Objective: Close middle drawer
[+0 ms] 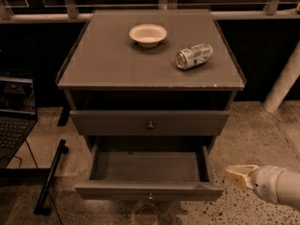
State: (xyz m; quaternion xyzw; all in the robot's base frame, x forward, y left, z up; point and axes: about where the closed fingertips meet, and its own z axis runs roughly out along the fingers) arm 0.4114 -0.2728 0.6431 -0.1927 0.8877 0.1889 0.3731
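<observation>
Cream tool point(236, 176), low right, beside grey-brown middle drawer point(117, 190).

Hand point(241, 176) at 4 o'clock, near the middle drawer point(149, 190)'s right corner. Its arm point(279, 185) runs off the right edge. Everything beneath the drawer front is cut by the bottom edge. Laptop point(14, 121), 9 o'clock, is cut by the left edge. The recess under the table point(93, 64) top is too dark to tell.

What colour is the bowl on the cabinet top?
The bowl is white, seen in the camera view; the gripper sits low right of the middle drawer.
</observation>
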